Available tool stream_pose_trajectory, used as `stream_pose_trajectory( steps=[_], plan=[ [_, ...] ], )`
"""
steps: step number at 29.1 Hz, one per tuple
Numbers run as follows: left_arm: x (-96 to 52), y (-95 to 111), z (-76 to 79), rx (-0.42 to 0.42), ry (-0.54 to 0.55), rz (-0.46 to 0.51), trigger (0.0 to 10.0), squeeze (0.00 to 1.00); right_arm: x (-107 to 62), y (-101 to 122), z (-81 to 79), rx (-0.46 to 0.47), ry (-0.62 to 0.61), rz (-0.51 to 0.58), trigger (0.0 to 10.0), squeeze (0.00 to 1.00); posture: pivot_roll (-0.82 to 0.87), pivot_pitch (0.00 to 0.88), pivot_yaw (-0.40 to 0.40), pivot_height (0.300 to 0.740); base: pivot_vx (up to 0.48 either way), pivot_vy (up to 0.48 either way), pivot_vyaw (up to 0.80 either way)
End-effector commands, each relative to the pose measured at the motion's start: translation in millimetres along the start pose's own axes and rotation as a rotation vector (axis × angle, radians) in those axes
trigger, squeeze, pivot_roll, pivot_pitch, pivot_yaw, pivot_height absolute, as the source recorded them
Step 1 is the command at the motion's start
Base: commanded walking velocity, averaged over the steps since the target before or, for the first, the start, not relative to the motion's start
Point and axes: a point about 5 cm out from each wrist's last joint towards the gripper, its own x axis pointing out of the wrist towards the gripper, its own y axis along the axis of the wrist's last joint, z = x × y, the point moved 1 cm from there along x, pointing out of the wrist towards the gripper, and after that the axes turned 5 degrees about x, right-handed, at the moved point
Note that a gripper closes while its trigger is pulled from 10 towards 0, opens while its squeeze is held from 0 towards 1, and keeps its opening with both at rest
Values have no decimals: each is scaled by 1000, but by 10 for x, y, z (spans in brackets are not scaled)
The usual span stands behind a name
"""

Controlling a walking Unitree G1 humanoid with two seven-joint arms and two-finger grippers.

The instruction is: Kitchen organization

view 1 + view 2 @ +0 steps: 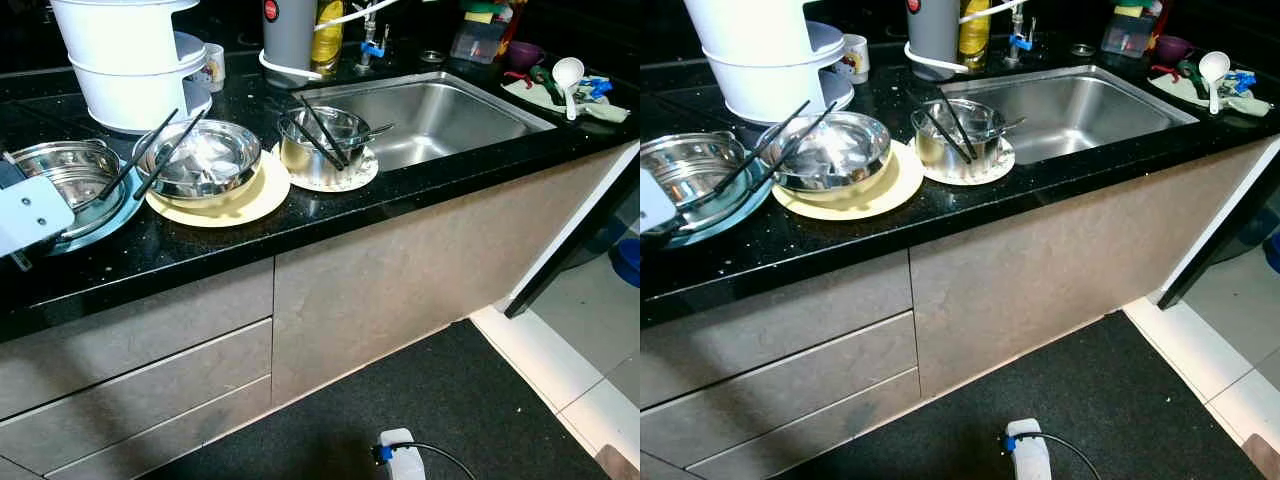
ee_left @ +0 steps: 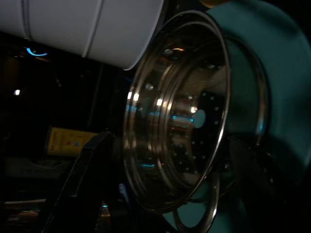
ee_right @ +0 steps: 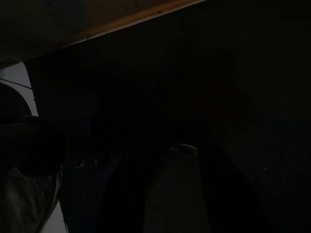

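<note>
Black speckled countertop (image 1: 330, 215) is carrying the dishes; the left gripper (image 2: 160, 194) is reaching with its fingers (image 2: 80, 179) spread wide either side of a perforated steel bowl (image 1: 65, 175) sitting on a teal plate (image 1: 105, 222), beside white stacked pots (image 1: 130, 60); the right arm is hanging idle, fingers unclear

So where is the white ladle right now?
In the left eye view the white ladle lies on a cloth at the far right of the black countertop, right of the steel sink, beside a purple bowl.
</note>
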Motion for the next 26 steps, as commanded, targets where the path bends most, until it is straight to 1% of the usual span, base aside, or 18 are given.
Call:
stream_pose_trajectory(
  steps=[1, 3, 4, 10, 11, 13, 14, 15, 18, 19, 21, 22, 23, 26],
  plan=[
    [7, -14, 37, 21, 25, -4, 10000, 0, -20, -100, 11, 5, -3, -38, 10000, 0, -8, 155, -70, 740, 0, 0, 0],
    [26, -23, 66, 25, 5, -11, 10000, 0, -17, -92, 9, 4, -2, -36, 10000, 0, -8, 154, -69, 740, 0, 0, 0],
    [39, -34, 100, 1, -22, -15, 10000, 0, -15, -84, 7, 5, -1, -35, 10000, 0, -9, 153, -68, 740, 0, 0, 0],
    [76, -54, 189, -44, -82, -13, 10000, 0, -10, -70, 3, 6, -2, -31, 10000, 0, -8, 152, -70, 740, 0, 0, 0],
    [76, -54, 189, -44, -82, -13, 10000, 0, -10, -70, 3, 6, -2, -31, 10000, 0, -8, 152, -70, 740, 0, 0, 0],
    [116, -53, 216, -83, -94, 3, 10000, 0, -10, -69, 5, 5, -2, -32, 10000, 0, -7, 152, -69, 740, 0, 0, 0],
    [116, -53, 216, -83, -94, 3, 10000, 0, -10, -69, 5, 5, -2, -32, 10000, 0, -7, 152, -69, 740, 0, 0, 0],
    [149, -52, 218, -101, -101, 11, 10000, 0, -11, -69, 11, 5, -4, -31, 10000, 0, -8, 152, -68, 740, 0, 0, 0],
    [190, -58, 217, -111, -111, 13, 10000, 0, -14, -69, 19, 7, -7, -30, 10000, 0, -12, 150, -63, 740, 0, 0, 0],
    [201, -62, 215, -114, -115, 13, 8745, 0, -14, -69, 21, 9, -8, -29, 10000, 0, -12, 150, -63, 740, 0, 0, 0],
    [201, -62, 215, -114, -115, 13, 8745, 0, -14, -69, 21, 9, -8, -29, 10000, 0, -12, 150, -63, 740, 0, 0, 0],
    [212, -67, 210, -118, -120, 13, 3373, 0, -15, -69, 24, 11, -10, -29, 10000, 0, -14, 149, -60, 740, 0, 0, 0],
    [221, -67, 208, -120, -125, 16, 0, 0, -16, -71, 25, 11, -11, -29, 10000, 0, -14, 149, -60, 740, 0, 0, 0],
    [230, -68, 208, -124, -133, 18, 0, 0, -17, -74, 25, 12, -11, -28, 10000, 0, -14, 149, -60, 740, 0, 0, 0]
  ],
)
